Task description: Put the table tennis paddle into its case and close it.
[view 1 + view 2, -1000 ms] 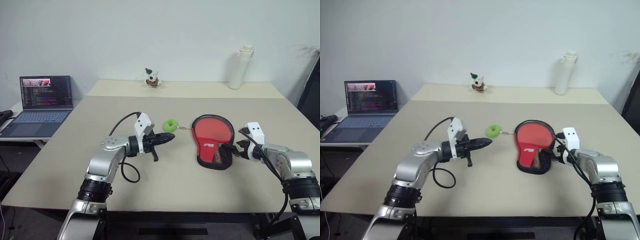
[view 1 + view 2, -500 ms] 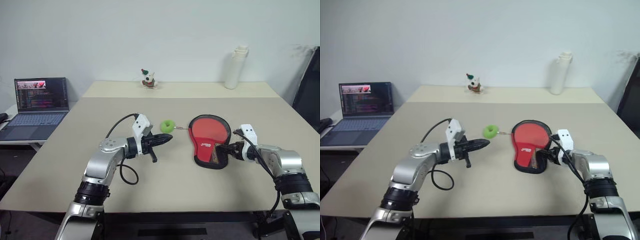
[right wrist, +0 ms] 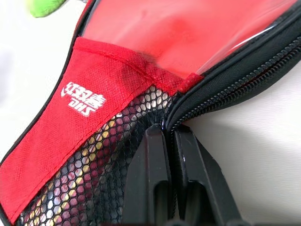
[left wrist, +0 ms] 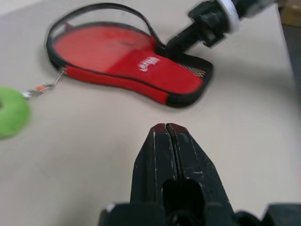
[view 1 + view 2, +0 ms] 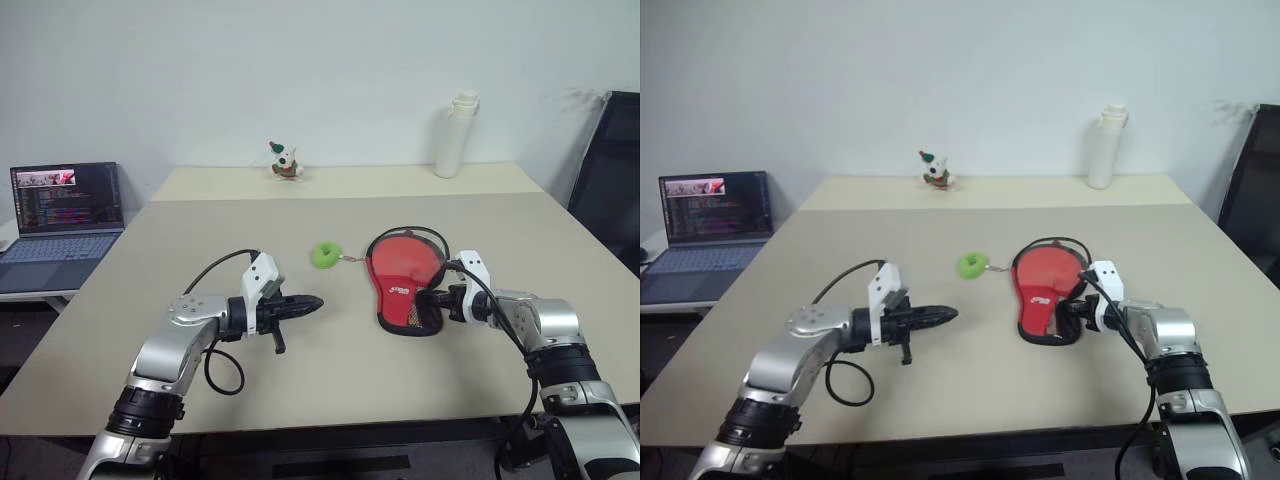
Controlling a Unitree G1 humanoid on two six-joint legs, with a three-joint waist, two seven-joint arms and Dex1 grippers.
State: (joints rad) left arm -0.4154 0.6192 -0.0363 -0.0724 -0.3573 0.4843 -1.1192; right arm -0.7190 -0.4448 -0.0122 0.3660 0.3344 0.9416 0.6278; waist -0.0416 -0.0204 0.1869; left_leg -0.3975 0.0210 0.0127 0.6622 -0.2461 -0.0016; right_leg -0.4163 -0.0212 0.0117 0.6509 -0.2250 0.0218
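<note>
- The case [image 5: 405, 290] lies open on the table [image 5: 330, 390], right of centre in the left eye view, with the red face inside it showing upward.
- Its long axis runs from the round end, toward the upper part of the frame, down to the narrow handle end at the lower right of the pouch.
- I cannot tell from these pictures whether the red surface is the table tennis paddle already seated or only the lining; no bare wooden handle shows.
- The right tool [image 5: 432, 298] is at the case's narrow end, on its right-hand edge. In the right wrist view its fingers [image 3: 149, 155] are closed narrow on the black zip edge [image 3: 235, 66], where it meets the mesh pocket [image 3: 117, 150].
- The left tool [image 5: 305, 303] sits left of centre in the frame, pinched shut on nothing, pointing toward the case and well apart from it.
- The green ring charm [image 5: 325, 255] lies just left of the round end, tethered by a short chain.
- Judgement: the right arm is plainly the nearer one, so the coming move likely turns on drawing that edge along the pouch's long axis; the left arm would have to cross the gap to steady the round end.
</note>
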